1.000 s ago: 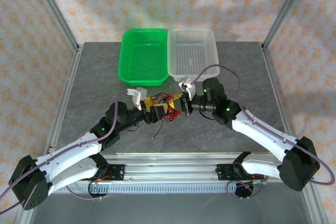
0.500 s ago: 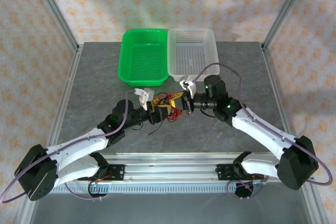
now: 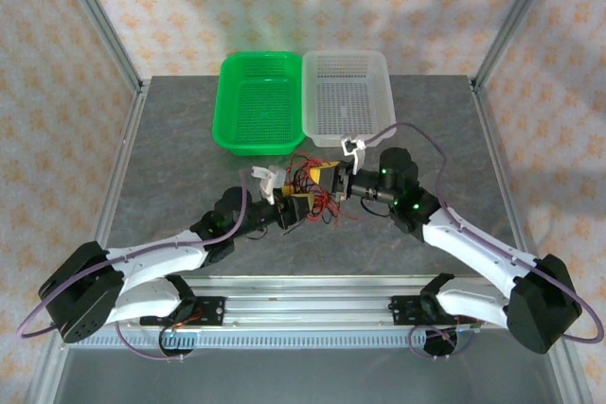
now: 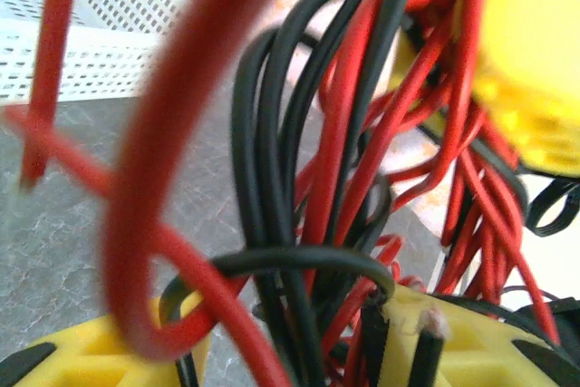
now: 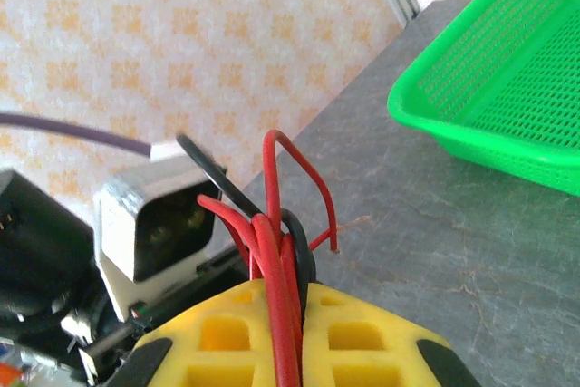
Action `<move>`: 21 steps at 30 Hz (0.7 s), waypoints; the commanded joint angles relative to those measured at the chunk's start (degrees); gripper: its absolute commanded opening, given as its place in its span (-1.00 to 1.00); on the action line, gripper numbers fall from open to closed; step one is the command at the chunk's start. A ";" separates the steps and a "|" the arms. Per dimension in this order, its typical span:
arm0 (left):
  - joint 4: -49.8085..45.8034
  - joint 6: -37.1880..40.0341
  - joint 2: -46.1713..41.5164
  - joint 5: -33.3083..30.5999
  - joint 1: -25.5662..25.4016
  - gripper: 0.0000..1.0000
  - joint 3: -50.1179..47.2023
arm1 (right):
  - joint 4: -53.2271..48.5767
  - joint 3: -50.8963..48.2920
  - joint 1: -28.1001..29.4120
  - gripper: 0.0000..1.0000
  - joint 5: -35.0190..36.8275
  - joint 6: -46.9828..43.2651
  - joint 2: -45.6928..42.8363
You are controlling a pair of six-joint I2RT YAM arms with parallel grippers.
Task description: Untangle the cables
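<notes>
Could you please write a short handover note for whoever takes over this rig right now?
Right gripper: shut on a few red and black cables.
Left gripper: jaws on either side of the bundle; I can't tell if it grips.
Cables: one tangled clump between the two grippers, on the near side of the green basket and white basket. Both baskets are empty.
Done: nothing separated yet.
Left: the whole untangling.
</notes>
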 commanded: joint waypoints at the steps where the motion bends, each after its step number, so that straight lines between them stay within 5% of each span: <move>1: -3.67 -0.75 0.07 -3.31 -0.91 -0.13 -2.22 | 11.74 -0.17 -0.01 -1.00 5.68 6.04 -2.32; 21: -12.08 -6.45 -8.10 -13.95 -6.61 0.03 -7.72 | 14.73 -2.92 -0.09 -1.00 17.72 12.76 -3.81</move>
